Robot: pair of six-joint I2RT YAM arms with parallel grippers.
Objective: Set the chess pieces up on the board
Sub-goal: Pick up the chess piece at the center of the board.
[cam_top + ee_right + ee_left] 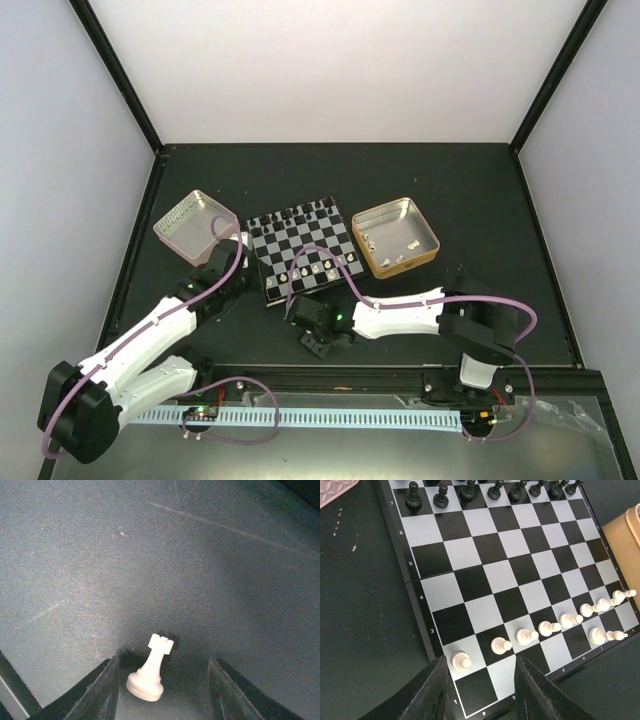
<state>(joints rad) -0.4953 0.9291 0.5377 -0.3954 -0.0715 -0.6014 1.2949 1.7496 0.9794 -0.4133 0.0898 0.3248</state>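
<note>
Rook (149,672) lies on its side between your right tool's (162,666) parted, empty fingers (95,692), nearer the nine o'clock one; centre on it, then clench at its waist.

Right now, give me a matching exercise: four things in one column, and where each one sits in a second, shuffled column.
Things
1. rook
2. black pawns
3. gold tin
4. pink tin

Places
A. left of the board
B. on the board's far side
C. on the table, between the right jaws
D. right of the board

Pairs: 1-C, 2-B, 3-D, 4-A
</note>
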